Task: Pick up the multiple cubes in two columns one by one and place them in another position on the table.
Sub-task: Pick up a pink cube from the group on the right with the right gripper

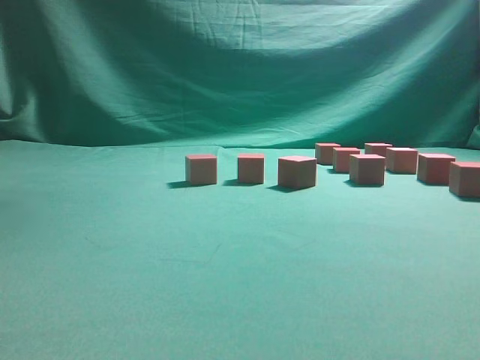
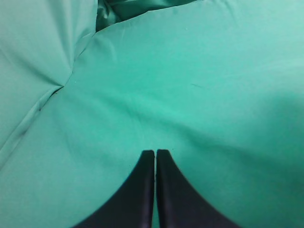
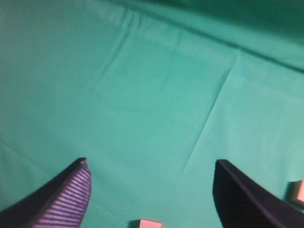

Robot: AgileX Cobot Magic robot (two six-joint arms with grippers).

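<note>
Several red-topped cubes stand on the green cloth in the exterior view. Three stand in a row at the middle: one at the left (image 1: 201, 169), one beside it (image 1: 250, 168), one at the right (image 1: 297, 172). Several more form two columns at the right (image 1: 367, 169). No arm shows in the exterior view. My left gripper (image 2: 155, 152) is shut and empty over bare cloth. My right gripper (image 3: 149, 164) is open and empty above the cloth. A cube (image 3: 150, 223) lies at the bottom edge between its fingers, and another (image 3: 298, 191) at the right edge.
A green cloth (image 1: 150, 262) covers the table and hangs as a backdrop (image 1: 225, 67) behind. A fold of cloth (image 2: 57, 85) rises at the left in the left wrist view.
</note>
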